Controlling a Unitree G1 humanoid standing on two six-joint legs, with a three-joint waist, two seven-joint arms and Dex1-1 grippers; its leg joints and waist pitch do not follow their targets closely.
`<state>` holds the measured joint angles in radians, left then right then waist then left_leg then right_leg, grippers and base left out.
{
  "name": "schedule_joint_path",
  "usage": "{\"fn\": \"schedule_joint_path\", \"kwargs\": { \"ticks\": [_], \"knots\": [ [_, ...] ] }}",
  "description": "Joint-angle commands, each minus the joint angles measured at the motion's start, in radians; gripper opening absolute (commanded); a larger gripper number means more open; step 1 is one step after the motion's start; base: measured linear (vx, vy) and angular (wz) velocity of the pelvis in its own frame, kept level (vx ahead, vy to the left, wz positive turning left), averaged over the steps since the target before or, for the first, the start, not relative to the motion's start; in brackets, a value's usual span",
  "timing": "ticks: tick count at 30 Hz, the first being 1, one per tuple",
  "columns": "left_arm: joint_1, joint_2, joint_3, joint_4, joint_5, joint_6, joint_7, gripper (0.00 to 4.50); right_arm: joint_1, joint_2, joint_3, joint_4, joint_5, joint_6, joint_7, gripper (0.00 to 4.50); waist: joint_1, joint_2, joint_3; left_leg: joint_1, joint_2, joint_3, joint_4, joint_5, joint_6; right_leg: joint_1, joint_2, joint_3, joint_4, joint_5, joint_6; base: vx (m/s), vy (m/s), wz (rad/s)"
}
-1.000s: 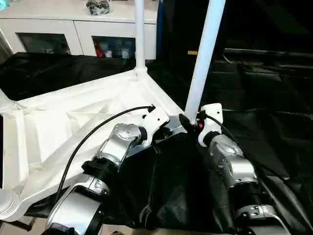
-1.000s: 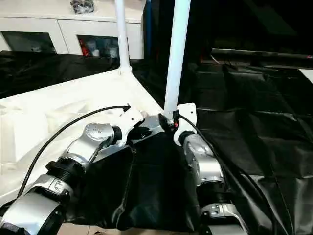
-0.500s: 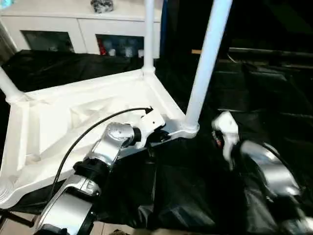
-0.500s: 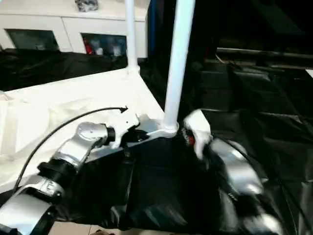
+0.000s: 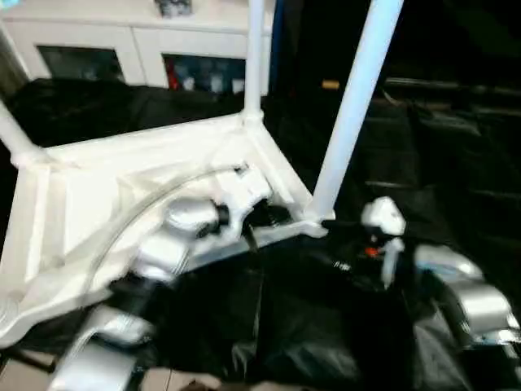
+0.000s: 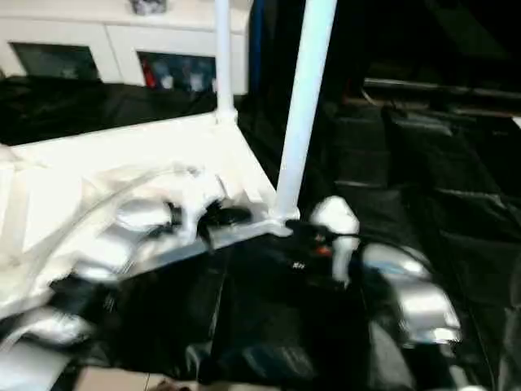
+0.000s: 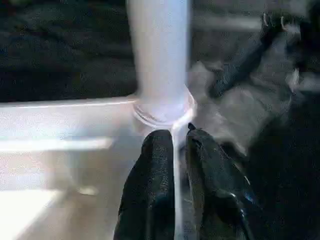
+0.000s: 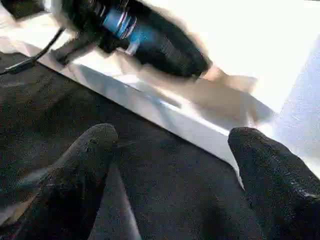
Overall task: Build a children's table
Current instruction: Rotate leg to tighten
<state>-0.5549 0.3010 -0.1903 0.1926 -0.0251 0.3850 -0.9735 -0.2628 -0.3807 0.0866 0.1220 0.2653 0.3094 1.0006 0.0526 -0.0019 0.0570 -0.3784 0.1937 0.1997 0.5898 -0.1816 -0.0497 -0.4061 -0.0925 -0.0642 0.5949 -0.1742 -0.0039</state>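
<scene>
The white tabletop (image 5: 122,187) lies underside up on the black-covered work table. Legs stand in three of its corner sockets: the near right leg (image 5: 358,106), the far leg (image 5: 254,57) and the left leg (image 5: 12,138). My left gripper (image 7: 174,145) is shut on the tabletop's thin rim just beside the near right leg's base (image 7: 160,107). My right gripper (image 8: 172,145) is open, with its fingertips (image 8: 97,140) wide apart over the black cover. It hovers a short way right of that leg's socket (image 5: 313,224), touching nothing.
A white cabinet (image 5: 122,32) with glass doors stands behind the work table. Black cover (image 5: 440,163) spreads in folds to the right of the tabletop. The work table's front edge runs along the bottom left (image 5: 163,375).
My right gripper has let go of the near right leg and drawn back to the right, open. My left gripper stays on the rim. The camera has shifted.
</scene>
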Motion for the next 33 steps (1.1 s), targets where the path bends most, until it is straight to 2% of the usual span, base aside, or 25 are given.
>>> {"fn": "schedule_joint_path", "kwargs": {
  "ticks": [1, 3, 4, 5, 6, 7, 8, 9, 10, 13, 14, 15, 16, 17, 18, 19, 20, 21, 23, 25, 26, 28, 30, 31, 33],
  "knots": [
    [0.074, 0.083, 0.045, -0.18, -0.032, 0.145, -0.04, 0.99, -0.04, 0.038, 0.004, 0.042, -0.019, -0.013, -0.064, 3.98, 0.002, -0.018, -0.066, 0.012, 0.043, -0.017, -0.069, -0.136, 0.085, 0.047, -0.051, 0.038, -0.056, -0.172, -0.249, 0.0, 0.0, 0.0],
    [0.114, 0.126, 0.058, -0.255, -0.039, 0.201, -0.062, 1.02, -0.055, 0.064, 0.003, 0.068, -0.034, -0.02, -0.091, 3.98, -0.009, -0.01, -0.063, 0.012, 0.042, -0.019, -0.072, -0.151, 0.064, 0.044, -0.052, 0.038, -0.055, -0.213, -0.245, 0.0, 0.0, 0.0],
    [0.114, 0.126, 0.058, -0.255, -0.039, 0.201, -0.062, 1.1, -0.055, 0.064, 0.003, 0.068, -0.034, -0.02, -0.091, 3.98, -0.011, -0.008, -0.061, 0.022, 0.041, -0.016, -0.071, -0.182, 0.049, 0.037, -0.047, 0.041, -0.062, -0.251, -0.235, 0.0, 0.0, 0.0],
    [0.193, 0.206, 0.065, -0.381, -0.074, 0.282, -0.1, 1.24, -0.072, 0.104, 0.0, 0.099, -0.04, -0.031, -0.124, 3.98, -0.003, -0.022, -0.063, 0.025, 0.045, -0.017, -0.072, -0.193, 0.036, 0.039, -0.053, 0.042, -0.058, -0.264, -0.23, 0.0, 0.0, 0.0],
    [0.224, 0.236, 0.068, -0.427, -0.087, 0.308, -0.115, 1.35, -0.078, 0.118, -0.001, 0.111, -0.041, -0.035, -0.137, 3.98, 0.0, -0.014, -0.061, 0.022, 0.046, -0.021, -0.077, -0.19, 0.033, 0.039, -0.056, 0.043, -0.056, -0.27, -0.227, 0.0, 0.0, 0.0],
    [0.224, 0.236, 0.068, -0.427, -0.087, 0.308, -0.115, 1.4, -0.078, 0.118, -0.001, 0.111, -0.041, -0.035, -0.137, 3.98, -0.004, -0.009, -0.057, 0.02, 0.044, -0.02, -0.082, -0.206, 0.022, 0.036, -0.048, 0.042, -0.06, -0.288, -0.214, 0.0, 0.0, 0.0],
    [0.27, 0.27, 0.083, -0.499, -0.117, 0.36, -0.123, 1.45, -0.091, 0.143, 0.001, 0.134, -0.041, -0.045, -0.159, 3.98, -0.005, -0.018, -0.057, 0.024, 0.044, -0.018, -0.081, -0.216, 0.017, 0.033, -0.045, 0.041, -0.062, -0.29, -0.209, 0.0, 0.0, 0.0],
    [0.339, 0.307, 0.114, -0.59, -0.16, 0.43, -0.126, 1.56, -0.116, 0.193, -0.004, 0.175, -0.035, -0.05, -0.211, 3.98, -0.003, -0.017, -0.058, 0.027, 0.045, -0.019, -0.083, -0.216, 0.006, 0.033, -0.046, 0.043, -0.058, -0.271, -0.216, 0.0, 0.0, 0.0],
    [0.345, 0.31, 0.116, -0.599, -0.163, 0.436, -0.125, 1.67, -0.119, 0.199, -0.004, 0.18, -0.035, -0.05, -0.219, 3.98, -0.005, -0.013, -0.056, 0.024, 0.045, -0.02, -0.086, -0.224, -0.005, 0.032, -0.046, 0.043, -0.055, -0.263, -0.222, 0.0, 0.0, 0.0],
    [0.42, 0.344, 0.148, -0.688, -0.18, 0.505, -0.114, 1.8, -0.16, 0.276, -0.017, 0.243, -0.03, -0.052, -0.31, 3.98, -0.006, -0.014, -0.054, 0.032, 0.042, -0.018, -0.087, -0.26, -0.031, 0.026, -0.043, 0.045, -0.057, -0.269, -0.214, 0.0, 0.0, 0.0],
    [0.468, 0.363, 0.173, -0.722, -0.17, 0.537, -0.102, 1.85, -0.196, 0.347, -0.023, 0.306, -0.038, -0.087, -0.375, 3.98, -0.008, -0.013, -0.053, 0.028, 0.041, -0.02, -0.089, -0.271, -0.037, 0.026, -0.046, 0.047, -0.056, -0.278, -0.211, 0.0, 0.0, 0.0],
    [0.479, 0.367, 0.178, -0.726, -0.164, 0.544, -0.096, 1.92, -0.205, 0.366, -0.024, 0.322, -0.041, -0.095, -0.391, 3.98, -0.01, -0.015, -0.051, 0.025, 0.04, -0.021, -0.091, -0.283, -0.04, 0.027, -0.046, 0.047, -0.058, -0.297, -0.205, 0.0, 0.0, 0.0],
    [0.486, 0.371, 0.181, -0.728, -0.159, 0.548, -0.091, 2.05, -0.212, 0.38, -0.025, 0.334, -0.044, -0.101, -0.403, 3.98, -0.009, -0.013, -0.05, 0.03, 0.038, -0.022, -0.09, -0.304, -0.048, 0.025, -0.045, 0.047, -0.063, -0.333, -0.185, 0.0, 0.0, 0.0],
    [0.509, 0.401, 0.163, -0.717, -0.126, 0.54, -0.079, 2.17, -0.239, 0.416, -0.032, 0.388, -0.067, -0.14, -0.475, 3.98, -0.006, -0.01, -0.05, 0.038, 0.039, -0.02, -0.089, -0.314, -0.056, 0.016, -0.044, 0.05, -0.067, -0.333, -0.177, 0.0, 0.0, 0.0],
    [0.519, 0.415, 0.158, -0.718, -0.12, 0.54, -0.074, 2.2, -0.248, 0.427, -0.035, 0.406, -0.076, -0.156, -0.502, 3.98, -0.006, -0.002, -0.05, 0.037, 0.039, -0.022, -0.09, -0.317, -0.063, 0.017, -0.045, 0.05, -0.064, -0.328, -0.176, 0.0, 0.0, 0.0],
    [0.526, 0.425, 0.153, -0.714, -0.11, 0.539, -0.069, 2.2, -0.26, 0.439, -0.042, 0.431, -0.082, -0.171, -0.536, 3.98, -0.01, -0.005, -0.051, 0.029, 0.037, -0.025, -0.094, -0.325, -0.072, 0.024, -0.043, 0.048, -0.062, -0.335, -0.164, 0.0, 0.0, 0.0],
    [0.532, 0.431, 0.149, -0.708, -0.1, 0.535, -0.061, 2.25, -0.274, 0.446, -0.05, 0.458, -0.094, -0.183, -0.581, 3.98, -0.008, -0.005, -0.052, 0.034, 0.036, -0.023, -0.093, -0.329, -0.075, 0.021, -0.041, 0.048, -0.063, -0.334, -0.159, 0.0, 0.0, 0.0],
    [0.538, 0.438, 0.143, -0.698, -0.09, 0.528, -0.042, 2.35, -0.295, 0.455, -0.065, 0.497, -0.106, -0.202, -0.644, 3.98, -0.008, -0.003, -0.05, 0.04, 0.037, -0.022, -0.092, -0.337, -0.081, 0.016, -0.039, 0.05, -0.062, -0.323, -0.157, 0.0, 0.0, 0.0],
    [0.543, 0.445, 0.136, -0.687, -0.081, 0.525, -0.018, 2.47, -0.317, 0.462, -0.084, 0.537, -0.112, -0.216, -0.707, 3.98, -0.007, -0.002, -0.052, 0.036, 0.034, -0.024, -0.092, -0.34, -0.095, 0.019, -0.039, 0.049, -0.059, -0.319, -0.151, 0.0, 0.0, 0.0],
    [0.547, 0.455, 0.115, -0.636, -0.051, 0.496, 0.033, 2.71, -0.382, 0.462, -0.144, 0.648, -0.119, -0.268, -0.872, 3.98, -0.007, 0.005, -0.055, 0.039, 0.031, -0.024, -0.091, -0.353, -0.103, 0.018, -0.037, 0.049, -0.056, -0.299, -0.145, 0.0, 0.0, 0.0],
    [0.547, 0.458, 0.106, -0.619, -0.04, 0.48, 0.039, 2.81, -0.399, 0.458, -0.161, 0.677, -0.117, -0.283, -0.908, 3.98, -0.008, 0.001, -0.056, 0.039, 0.029, -0.023, -0.089, -0.358, -0.103, 0.018, -0.035, 0.049, -0.056, -0.294, -0.142, 0.0, 0.0, 0.0],
    [0.547, 0.462, 0.097, -0.604, -0.03, 0.462, 0.045, 2.92, -0.415, 0.455, -0.171, 0.707, -0.118, -0.307, -0.936, 3.98, -0.004, 0.0, -0.056, 0.04, 0.028, -0.022, -0.087, -0.358, -0.096, 0.016, -0.035, 0.05, -0.057, -0.29, -0.138, 0.0, 0.0, 0.0],
    [0.54, 0.455, 0.087, -0.567, -0.006, 0.433, 0.068, 3.04, -0.429, 0.446, -0.187, 0.727, -0.111, -0.321, -0.958, 3.98, -0.003, 0.004, -0.058, 0.039, 0.029, -0.022, -0.086, -0.353, -0.094, 0.018, -0.034, 0.051, -0.054, -0.273, -0.136, 0.0, 0.0, 0.0],
    [0.535, 0.449, 0.085, -0.552, 0.005, 0.42, 0.081, 3.06, -0.435, 0.439, -0.194, 0.734, -0.109, -0.329, -0.965, 3.98, -0.002, 0.001, -0.058, 0.037, 0.027, -0.02, -0.085, -0.349, -0.09, 0.017, -0.033, 0.051, -0.053, -0.261, -0.14, 0.0, 0.0, 0.0],
    [0.527, 0.434, 0.088, -0.526, 0.014, 0.399, 0.114, 3.28, -0.454, 0.425, -0.211, 0.77, -0.109, -0.35, -0.988, 3.98, -0.003, 0.001, -0.059, 0.036, 0.027, -0.02, -0.084, -0.346, -0.088, 0.02, -0.032, 0.051, -0.051, -0.253, -0.147, 0.0, 0.0, 0.0]
  ]
}}
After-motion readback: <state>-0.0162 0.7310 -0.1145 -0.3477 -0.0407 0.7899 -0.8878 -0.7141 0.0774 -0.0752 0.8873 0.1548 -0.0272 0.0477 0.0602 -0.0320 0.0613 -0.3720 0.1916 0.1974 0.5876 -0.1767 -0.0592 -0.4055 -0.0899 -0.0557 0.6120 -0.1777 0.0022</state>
